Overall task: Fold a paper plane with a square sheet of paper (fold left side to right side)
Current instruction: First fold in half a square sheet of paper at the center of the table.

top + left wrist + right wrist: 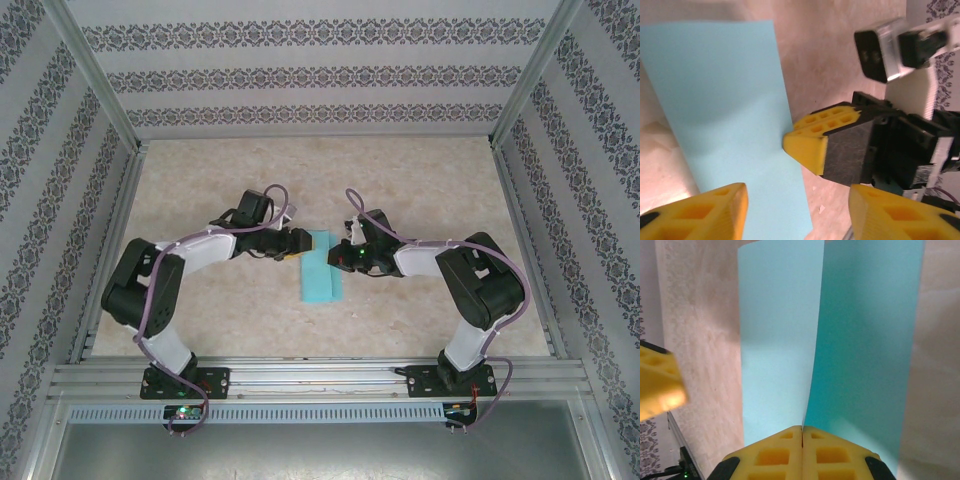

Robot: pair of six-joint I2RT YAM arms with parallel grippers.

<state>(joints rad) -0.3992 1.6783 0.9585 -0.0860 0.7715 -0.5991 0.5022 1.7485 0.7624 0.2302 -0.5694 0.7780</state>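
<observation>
- Counter (420,190): pale beige surface with a faint marbled pattern.
- Walls (300,75): on three sides, white with dark ornamental bands.
- Frame rails (320,378): bare aluminium, along the counter's near edge.
- Slotted strip (300,412): grey, just beside the rails.

From above and behind the bases (185,380) my top camera takes in the whole table (420,190) at a distance, while both wrist cameras look close along their own yellow fingers (705,212) at the square sheet of paper (322,272), the left one facing the right gripper (802,150).
</observation>
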